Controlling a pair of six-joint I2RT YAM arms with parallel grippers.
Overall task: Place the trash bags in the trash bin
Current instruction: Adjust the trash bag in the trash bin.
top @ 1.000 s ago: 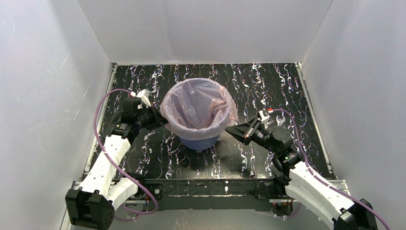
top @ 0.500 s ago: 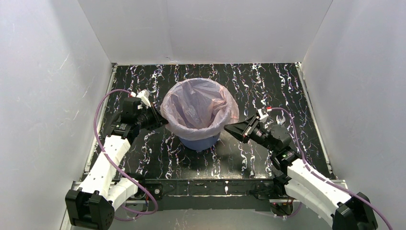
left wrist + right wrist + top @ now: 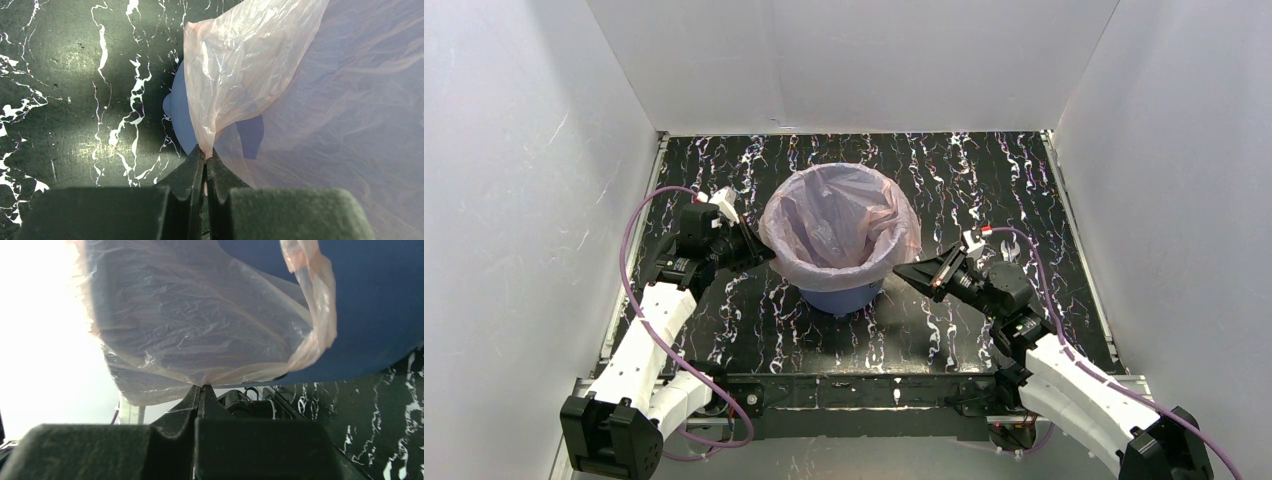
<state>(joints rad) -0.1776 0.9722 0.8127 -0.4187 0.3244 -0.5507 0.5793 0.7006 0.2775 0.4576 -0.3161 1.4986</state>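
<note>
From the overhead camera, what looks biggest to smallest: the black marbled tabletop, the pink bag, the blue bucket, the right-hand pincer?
1. black marbled tabletop
2. pink bag
3. blue bucket and right pincer: only a strip of bucket shows below the bag, so these look too alike to rank.

Left arm: white moulded plastic link shells (image 3: pixel 649 325), black joint housings (image 3: pixel 686 262), boxy black base motor (image 3: pixel 609 440). Thin purple cable (image 3: pixel 629 285) runs in loop along outer side. Small white wrist block with red tip (image 3: pixel 722 203).

Right arm: matching white shells (image 3: pixel 1079 390), black round joints (image 3: pixel 1009 290), second purple cable (image 3: pixel 1046 285), white wrist tab with red end (image 3: pixel 976 238).

Black wedge-shaped left gripper (image 3: pixel 205 152): two tapered matte fingers (image 3: pixel 187 172), wide dull-black body below. Black wedge-shaped right gripper (image 3: pixel 201 387): same build, flat bevelled faces.
</note>
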